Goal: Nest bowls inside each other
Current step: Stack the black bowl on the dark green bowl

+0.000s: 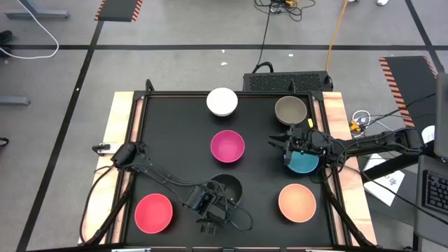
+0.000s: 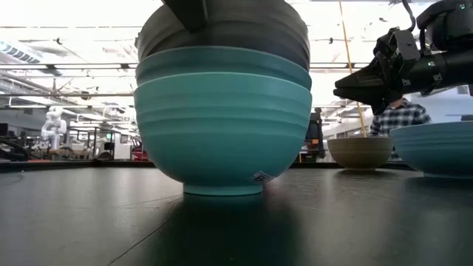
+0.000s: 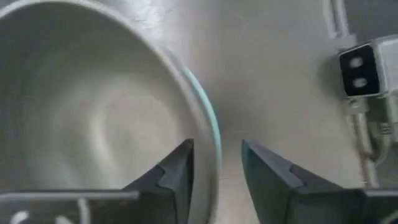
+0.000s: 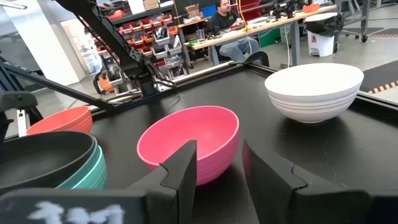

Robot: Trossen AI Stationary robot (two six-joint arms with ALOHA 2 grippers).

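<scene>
Left gripper [image 3: 217,146] is sitting at the near edge of the table with its fingers parted, straddling the rim of the black bowl [image 1: 231,185]. I cannot tell if either pad is touching yet. That bowl is nesting in the turquoise bowl [image 2: 222,133].

Right gripper [image 4: 219,146] is hovering spread and empty by the blue bowl [image 1: 306,164], facing the magenta bowl [image 4: 189,140].

Risks, as judged:
- Pinching only the thin rim may be letting the black bowl tilt or slip.
- A snug fit may be dragging the turquoise bowl up with it.
- The right gripper is hanging close over the blue bowl and could be clipping its rim on descent.

View notes:
- The low and right wrist views are showing the stack in profile; from above just the black bowl is showing.
- The left wrist view alone is showing the rim between the fingers.
- The right wrist view is showing the white bowl [image 4: 314,90] and red bowl [image 4: 59,121] standing singly.
</scene>
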